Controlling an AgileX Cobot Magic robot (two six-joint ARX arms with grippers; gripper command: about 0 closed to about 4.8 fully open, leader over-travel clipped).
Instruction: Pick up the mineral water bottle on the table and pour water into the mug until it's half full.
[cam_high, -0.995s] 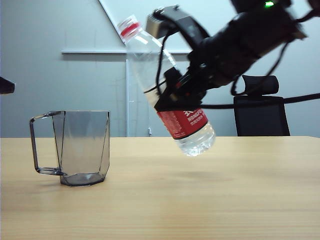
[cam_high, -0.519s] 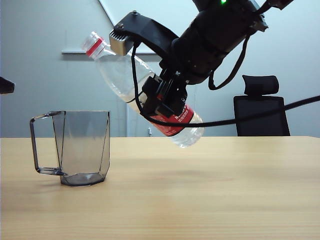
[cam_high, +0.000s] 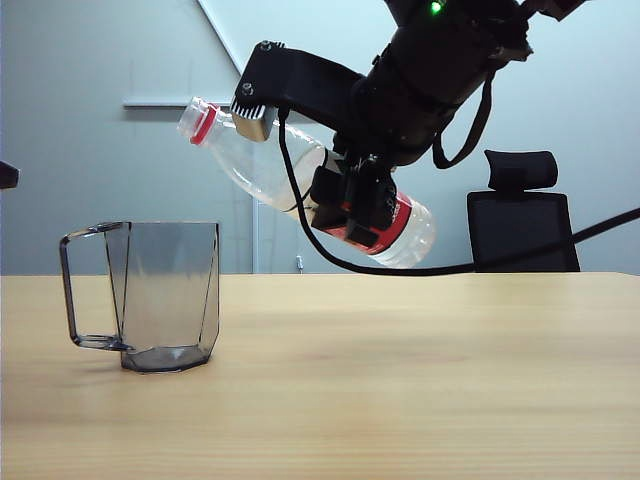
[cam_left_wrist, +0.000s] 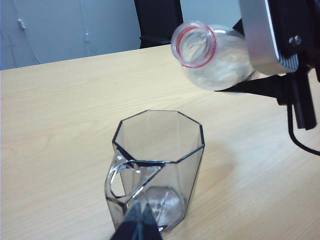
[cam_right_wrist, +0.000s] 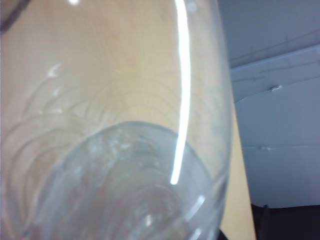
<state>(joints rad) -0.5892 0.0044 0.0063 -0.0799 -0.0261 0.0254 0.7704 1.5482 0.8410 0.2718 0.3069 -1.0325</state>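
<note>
Room's pretty plain: a pale grey-blue wall (cam_high: 90, 60) behind, with a white rail (cam_high: 165, 103) running across it and a white diagonal strip (cam_high: 215, 25) higher up. A black office chair (cam_high: 520, 225) sits on the right. Light is even and soft.

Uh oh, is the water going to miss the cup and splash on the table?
It might. The right claw holds the mineral water bottle tilted, with its open mouth up high near the mug rim, so water may land on the table. A sudden gush could also overfill it. The left claw waits by the handle.
</note>
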